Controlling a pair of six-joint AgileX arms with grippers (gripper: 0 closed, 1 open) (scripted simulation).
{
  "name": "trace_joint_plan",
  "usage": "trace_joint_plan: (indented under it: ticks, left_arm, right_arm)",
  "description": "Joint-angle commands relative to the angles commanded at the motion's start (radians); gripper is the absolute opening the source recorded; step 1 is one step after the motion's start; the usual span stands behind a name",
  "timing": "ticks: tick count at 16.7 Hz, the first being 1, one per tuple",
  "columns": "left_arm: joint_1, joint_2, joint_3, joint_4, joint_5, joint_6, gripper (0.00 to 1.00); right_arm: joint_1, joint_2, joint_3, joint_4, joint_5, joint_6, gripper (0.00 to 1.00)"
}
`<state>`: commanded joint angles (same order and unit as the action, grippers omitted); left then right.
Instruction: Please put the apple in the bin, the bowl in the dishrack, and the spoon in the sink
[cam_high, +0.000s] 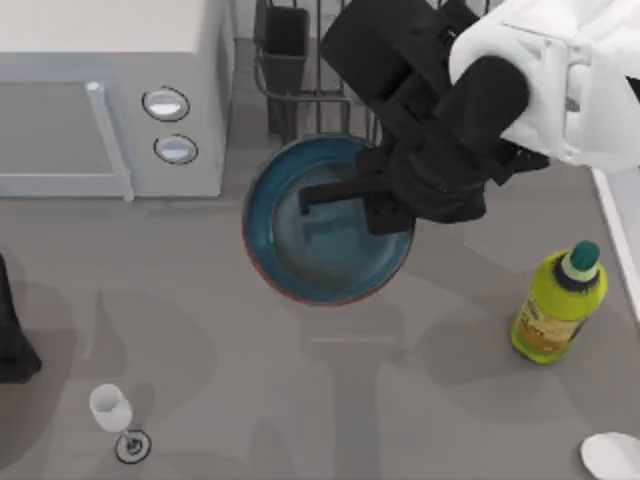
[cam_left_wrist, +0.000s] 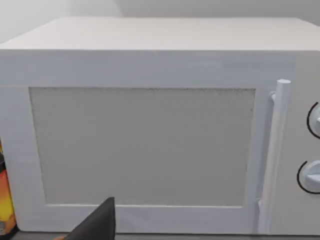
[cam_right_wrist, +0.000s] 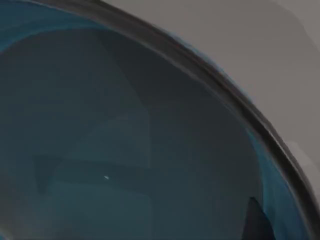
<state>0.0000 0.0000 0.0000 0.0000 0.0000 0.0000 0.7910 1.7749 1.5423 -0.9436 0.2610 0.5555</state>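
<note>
Grey table (cam_high: 300, 400): bowl (cam_high: 300, 260) under right pincer (cam_high: 345, 195).

A rendered kitchen counter: white microwave (cam_high: 110, 95), black dishrack (cam_high: 300, 60), green bottle (cam_high: 558, 305), wine glass (cam_high: 112, 412).

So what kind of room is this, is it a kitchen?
Probably a pretend kitchen counter, yes. There's a white microwave with two knobs, a black dishrack behind the blue bowl, and a green bottle.

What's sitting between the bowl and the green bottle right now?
Top view: bare grey table between the bowl and the green bottle; the right gripper hangs over the bowl's far side.
</note>
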Motion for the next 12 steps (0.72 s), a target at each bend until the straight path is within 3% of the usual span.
trace_joint_plan:
  ticks: [8, 12]
  left_arm:
    - [0.000, 0.000, 0.000, 0.000, 0.000, 0.000, 1.00]
    - [0.000, 0.000, 0.000, 0.000, 0.000, 0.000, 1.00]
  right_arm:
    - [0.156, -0.222, -0.053, 0.630, 0.534, -0.334, 0.00]
    - [0.223, -0.305, -0.091, 0.856, 0.737, -0.476, 0.00]
